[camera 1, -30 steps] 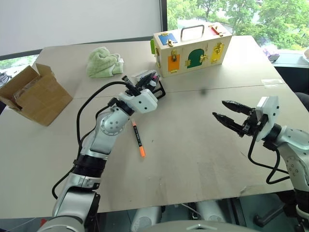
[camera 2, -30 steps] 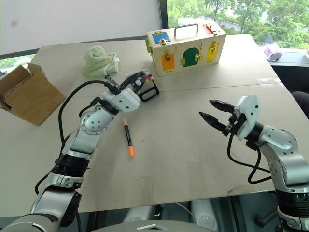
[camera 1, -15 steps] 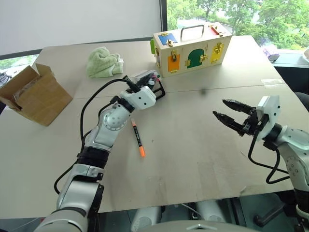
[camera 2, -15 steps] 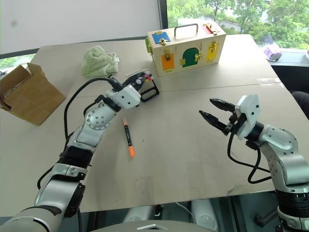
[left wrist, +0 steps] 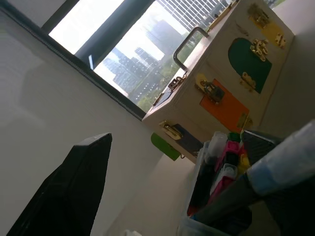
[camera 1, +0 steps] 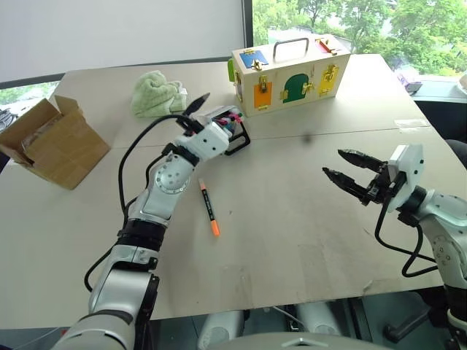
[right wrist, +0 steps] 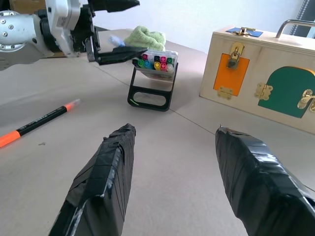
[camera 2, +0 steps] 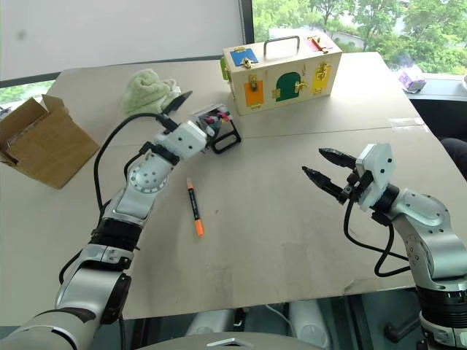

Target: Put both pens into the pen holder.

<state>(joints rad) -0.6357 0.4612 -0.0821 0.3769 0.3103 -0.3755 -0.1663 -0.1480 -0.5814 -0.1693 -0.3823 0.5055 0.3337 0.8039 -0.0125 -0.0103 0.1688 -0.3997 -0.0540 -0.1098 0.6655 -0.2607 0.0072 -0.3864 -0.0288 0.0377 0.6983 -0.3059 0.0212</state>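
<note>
The pen holder (camera 1: 232,125), a small white box in a black wire frame, stands mid-table with coloured caps (right wrist: 156,62) showing. My left gripper (camera 1: 216,109) is right at it and open, one finger (camera 1: 197,103) raised high above the other. A pen with a pale blue and white end (left wrist: 284,158) leans between the fingers, its dark barrel running down to the holder; how deep it sits I cannot tell. The orange-capped pen (camera 1: 209,207) lies flat on the table, nearer than the holder. My right gripper (camera 1: 333,162) hovers open and empty at the right, well away from both.
A wooden latch box (camera 1: 290,73) with a handle stands behind the holder. A green cloth (camera 1: 155,95) lies at the back left, and an open cardboard box (camera 1: 51,142) sits at the far left. The table edge (camera 1: 292,302) runs close in front.
My left gripper went from shut on the blue-ended pen to wide open, and the hand edged closer to the holder. The right arm has stayed still.
</note>
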